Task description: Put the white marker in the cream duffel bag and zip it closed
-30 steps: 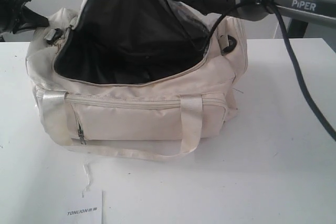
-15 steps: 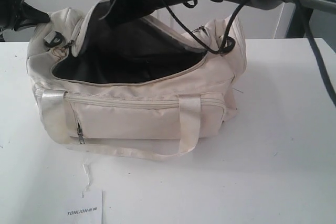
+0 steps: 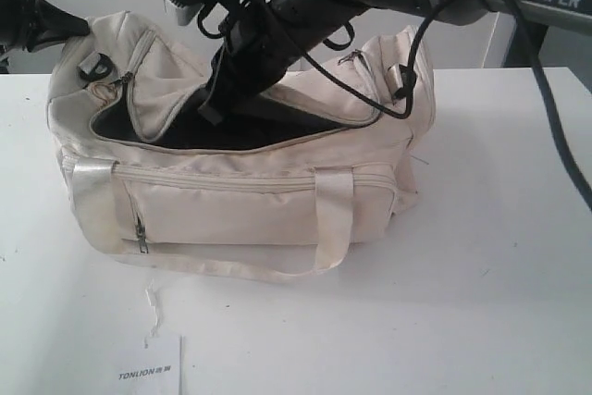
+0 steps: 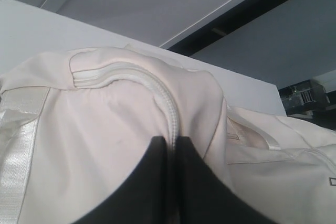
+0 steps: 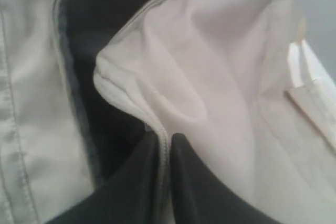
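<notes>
From where I stand, the cream duffel bag (image 3: 240, 215) sits on the white table (image 3: 481, 265) with its curved top zip (image 3: 277, 141) partly undone. A dark mouth shows along the front, and the loose flap (image 3: 162, 104) sags into it at the end nearest the left arm. The white marker is nowhere I can see, neither on the table nor in either gripper. If it is inside the bag, the dark lining hides it, and I cannot tell. The right gripper (image 5: 164, 136) reaches down over the mouth, its jaws drawn almost together with the flap's zip edge running between them. It looks pinched on the bag's fabric rather than on a slider. The left gripper (image 4: 169, 140) is clamped tight on the zip seam at its end of the bag, bracing it. I take this for the closing step, barely begun. Next, I reckon, the right gripper has to find the slider's pull, get the flap lying flat, and draw the pull along the curve while the other end is held taut.
</notes>
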You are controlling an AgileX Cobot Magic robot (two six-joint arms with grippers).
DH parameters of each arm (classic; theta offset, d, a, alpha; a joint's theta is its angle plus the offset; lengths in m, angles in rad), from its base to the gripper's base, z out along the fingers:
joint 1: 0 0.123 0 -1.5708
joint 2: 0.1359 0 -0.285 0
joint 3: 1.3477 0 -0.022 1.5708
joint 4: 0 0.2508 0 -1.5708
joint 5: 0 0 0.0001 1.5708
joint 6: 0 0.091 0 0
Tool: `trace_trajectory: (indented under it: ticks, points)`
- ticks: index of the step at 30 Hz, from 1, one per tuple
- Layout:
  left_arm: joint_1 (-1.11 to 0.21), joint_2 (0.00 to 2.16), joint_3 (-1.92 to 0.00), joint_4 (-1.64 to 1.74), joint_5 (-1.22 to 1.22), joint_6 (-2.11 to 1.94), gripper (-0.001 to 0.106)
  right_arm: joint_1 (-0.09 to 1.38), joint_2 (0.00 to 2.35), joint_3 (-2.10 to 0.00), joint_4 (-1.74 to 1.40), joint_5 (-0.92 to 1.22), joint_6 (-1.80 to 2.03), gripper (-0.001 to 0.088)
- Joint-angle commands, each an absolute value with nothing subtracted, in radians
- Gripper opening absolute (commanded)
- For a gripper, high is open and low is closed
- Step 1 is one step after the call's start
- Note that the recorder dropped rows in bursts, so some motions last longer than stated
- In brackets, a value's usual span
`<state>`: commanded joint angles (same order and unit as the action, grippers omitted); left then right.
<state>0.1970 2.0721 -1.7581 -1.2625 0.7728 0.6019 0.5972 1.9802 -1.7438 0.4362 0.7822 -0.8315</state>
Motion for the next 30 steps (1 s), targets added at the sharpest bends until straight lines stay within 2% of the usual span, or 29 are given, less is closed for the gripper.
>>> trace_trajectory:
  ticks: [2,4,9,12,15,17,19,20,30]
  points:
    - [0.197,2.072,-1.758,-1.263,0.773,0.602,0.000,0.597,1.981,-1.744,0.460,0.838,-0.832,0.0467]
    - [0.197,2.072,-1.758,-1.263,0.773,0.602,0.000,0.597,1.976,-1.744,0.475,0.874,-0.832,0.0558]
    - [0.197,2.072,-1.758,-1.263,0.777,0.606,0.000,0.597,1.894,-1.744,0.499,0.866,-0.780,0.0576]
    - [0.197,2.072,-1.758,-1.263,0.777,0.606,0.000,0.597,1.861,-1.744,0.680,0.852,-0.780,0.0576]
    - [0.197,2.072,-1.758,-1.255,0.783,0.605,0.000,0.602,1.864,-1.744,0.868,0.829,-0.870,0.0488]
    - [0.197,2.072,-1.758,-1.242,0.789,0.605,0.000,0.622,1.873,-1.744,0.907,0.786,-0.938,0.0298]
    - [0.197,2.072,-1.758,-1.240,0.793,0.605,0.000,0.655,1.887,-1.744,0.905,0.720,-1.031,0.0031]
    - [0.197,2.072,-1.758,-1.240,0.793,0.605,0.000,0.671,1.904,-1.751,0.905,0.672,-1.033,0.0000]
    - [0.197,2.072,-1.758,-1.240,0.793,0.605,0.000,0.701,2.075,-1.968,0.735,0.649,-0.909,0.0000]
